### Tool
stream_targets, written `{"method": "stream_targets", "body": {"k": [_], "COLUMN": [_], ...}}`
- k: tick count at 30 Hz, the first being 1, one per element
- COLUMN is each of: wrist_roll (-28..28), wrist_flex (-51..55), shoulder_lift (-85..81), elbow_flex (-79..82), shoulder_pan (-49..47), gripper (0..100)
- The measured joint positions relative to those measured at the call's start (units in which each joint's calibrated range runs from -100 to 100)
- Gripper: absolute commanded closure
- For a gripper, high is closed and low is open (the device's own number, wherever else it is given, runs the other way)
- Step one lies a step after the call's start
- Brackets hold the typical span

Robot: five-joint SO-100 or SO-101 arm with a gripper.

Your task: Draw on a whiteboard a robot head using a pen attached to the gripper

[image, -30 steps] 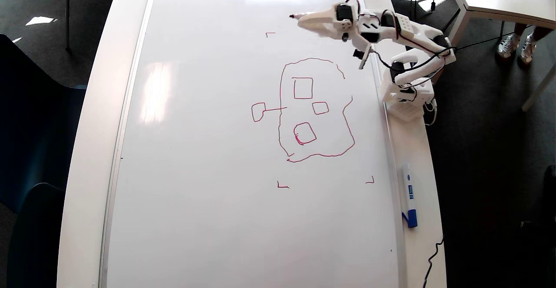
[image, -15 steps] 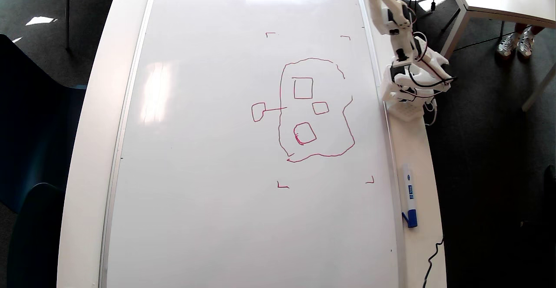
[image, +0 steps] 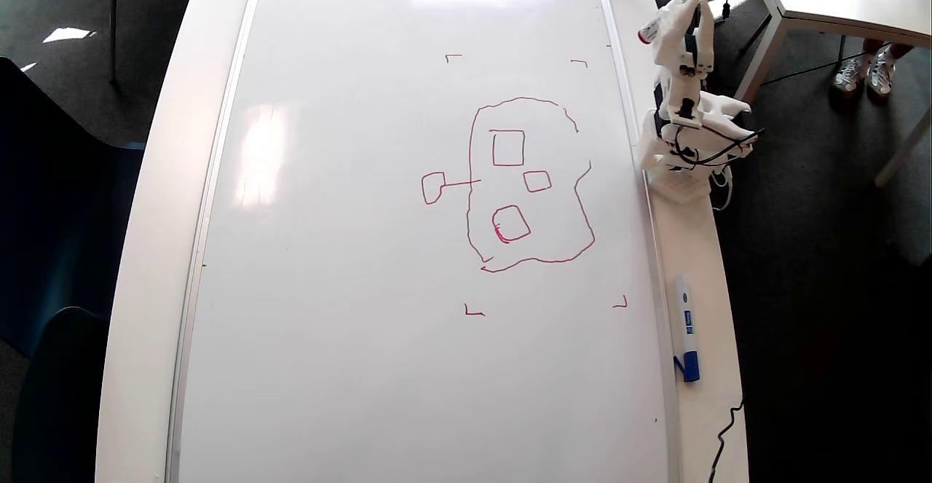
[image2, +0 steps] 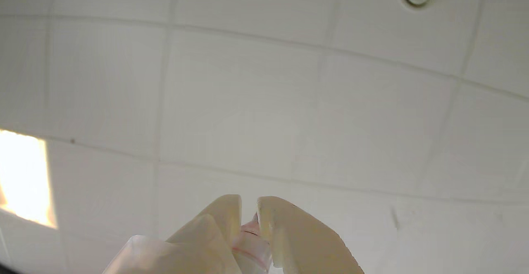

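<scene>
Shows the whiteboard flat and filling most of the overhead view, now clear of the arm. Carries the robot head in the whiteboard's right half: wobbly red outline, three small squares inside, stalked box to the left, four red corner marks around it. Looks finished, or close to it, judging by the nearly closed outline and features.

Finds the gripper swung off the whiteboard since a second ago: then over the whiteboard's upper right, now beyond its right frame, folded back above the arm base and tipped upward. Confirms this in the wrist view, with only ceiling tiles beyond the gripper. Reads as a retreat after the last stroke, not a lift between strokes.

Keeps the jaws clenched on the pen, wedged between them. Puts the pen well above and off the whiteboard, so no drawing at present.

Leaves a blue-capped marker untouched just beside the whiteboard's right frame.
</scene>
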Motion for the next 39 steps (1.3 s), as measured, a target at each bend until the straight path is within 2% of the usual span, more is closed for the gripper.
{"method": "stream_targets", "body": {"k": [5,7,13,39], "wrist_roll": [0.0,0.0,0.0,0.0], "wrist_flex": [-7.3,-14.3,-22.4,-24.5], "shoulder_lift": [0.0,-0.1,-0.1,-0.1], "elbow_flex": [0.2,0.2,0.2,0.2], "shoulder_pan": [-0.4,-0.4,-0.3,-0.4], "gripper": [99,99,99,99]}}
